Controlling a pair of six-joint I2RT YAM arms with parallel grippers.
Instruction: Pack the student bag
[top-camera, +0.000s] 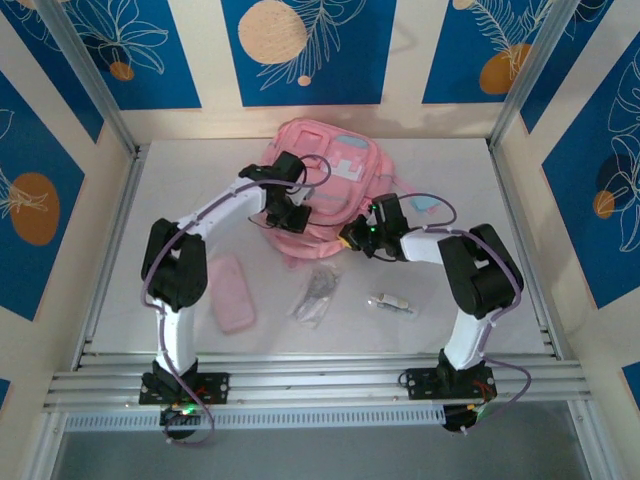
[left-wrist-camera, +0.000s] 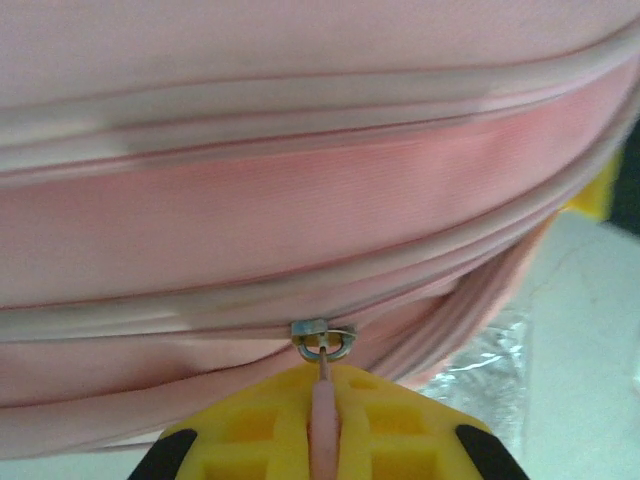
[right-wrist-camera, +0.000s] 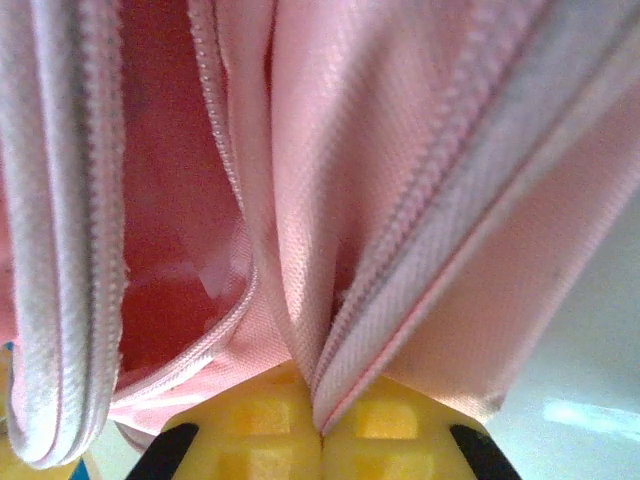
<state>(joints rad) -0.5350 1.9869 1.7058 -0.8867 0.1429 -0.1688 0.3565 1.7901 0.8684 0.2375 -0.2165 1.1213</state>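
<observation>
The pink student bag lies at the back middle of the table. My left gripper is at its near left edge, shut on the pink zip pull; the metal slider sits just beyond the yellow fingers. My right gripper is at the bag's near right edge, shut on a fold of the bag's fabric and zip tape. An unzipped pocket with a dark pink inside gapes to the left of that fold.
On the table in front of the bag lie a flat pink pencil case, a crumpled clear wrapper and a small white object. A pale blue item lies right of the bag. Metal rails border the table.
</observation>
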